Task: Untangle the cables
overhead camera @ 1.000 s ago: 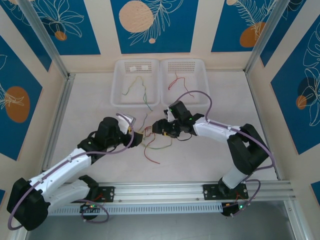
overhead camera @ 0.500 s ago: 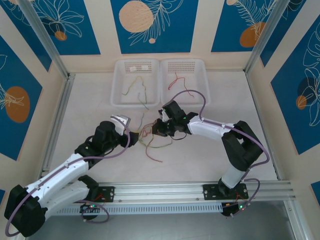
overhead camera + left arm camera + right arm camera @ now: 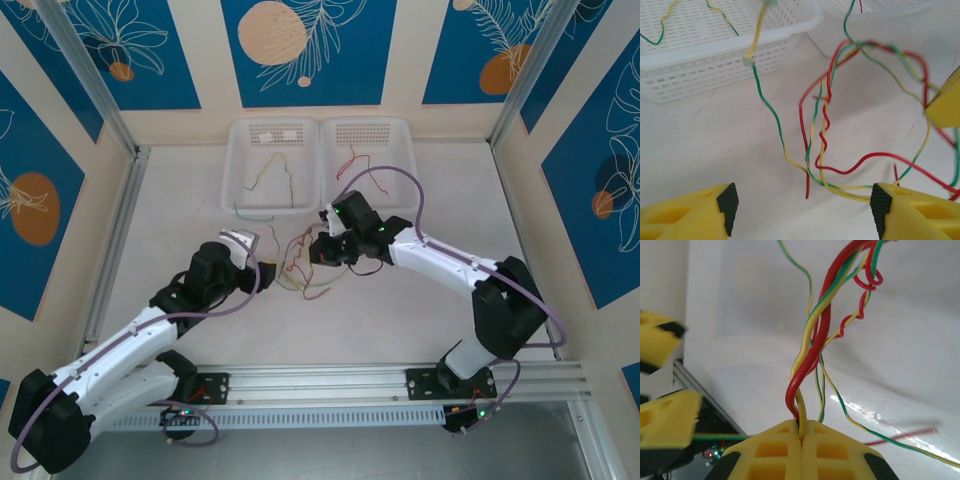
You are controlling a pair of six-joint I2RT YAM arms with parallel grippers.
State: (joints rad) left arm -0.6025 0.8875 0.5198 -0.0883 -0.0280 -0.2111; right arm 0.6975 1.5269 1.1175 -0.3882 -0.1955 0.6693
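The cables (image 3: 300,263) are a loose tangle of thin red, green and yellow wires in the middle of the table, between the two grippers. My right gripper (image 3: 322,250) is shut on a red and a yellow strand of the cables (image 3: 812,340), which rise twisted from its closed tips (image 3: 801,432). My left gripper (image 3: 262,263) stands open just left of the tangle. In the left wrist view the cables (image 3: 822,115) hang ahead of the open left gripper (image 3: 800,215), with one yellow strand running by its right pad (image 3: 880,215). One green-yellow wire (image 3: 765,105) trails from the basket rim to the tangle.
Two white mesh baskets stand at the back. The left basket (image 3: 234,170) holds green and yellow wires, the right basket (image 3: 410,150) a red one. The left basket's front wall (image 3: 715,65) is close ahead of my left gripper. An aluminium rail (image 3: 400,375) runs along the near edge.
My right gripper has shut on the cables and drawn the tangle up and toward the back. The left gripper drew back a little to the left and stays open.
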